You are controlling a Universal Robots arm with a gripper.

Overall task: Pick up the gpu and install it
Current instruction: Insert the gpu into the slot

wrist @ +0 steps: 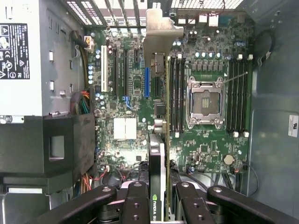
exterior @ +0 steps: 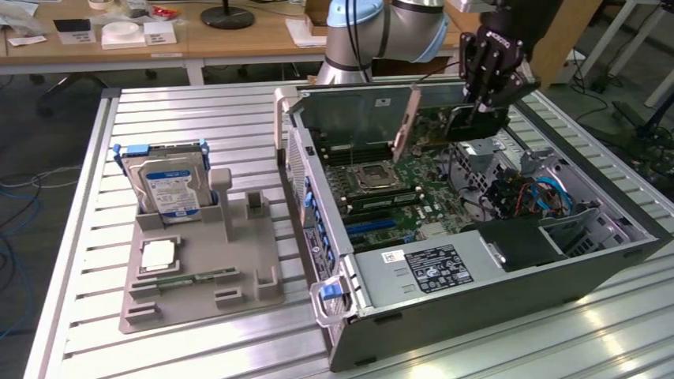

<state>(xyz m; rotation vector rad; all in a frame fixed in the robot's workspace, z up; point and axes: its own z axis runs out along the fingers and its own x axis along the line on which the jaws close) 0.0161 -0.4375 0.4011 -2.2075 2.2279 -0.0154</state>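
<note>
— What's the biggest thing there?

— The slatted metal bench point(exterior: 211, 118). On it lies one open computer case point(exterior: 605, 264) with the motherboard point(exterior: 406, 185) facing up. Towards the exterior view's left there is one grey holder tray point(exterior: 248, 268).

— And the arm?

— The arm point(exterior: 380, 31) comes in from the far side of the bench. Its blue-capped joint is behind the case, and its black wrist points down into the case's far end.

— Is it carrying anything?

— Yes, the jaws are closed on the gpu point(exterior: 471, 124), one black finger point(wrist: 138, 205) on each face. The card hangs edge-down over the motherboard. From the wrist it shows edge-on, between the blue slot point(wrist: 146, 81) and the memory slots, with its silver bracket point(wrist: 161, 32) at the case's rear wall. I can't tell whether it has reached a slot.

— Can you read any writing?

— There's a green Nvidia mark on the card's edge point(wrist: 154, 205), then what looks like "QU". The power supply point(exterior: 421, 272) has one black label with white print, too small to read.

— What's in the tray?

— One hard drive point(exterior: 169, 189) with a blue-and-white label stands upright. One silver chip point(exterior: 158, 254) lies flat and one green memory stick point(exterior: 188, 278) stands on its long edge.

— And on the board?

— One empty processor socket point(wrist: 204, 102).
</note>
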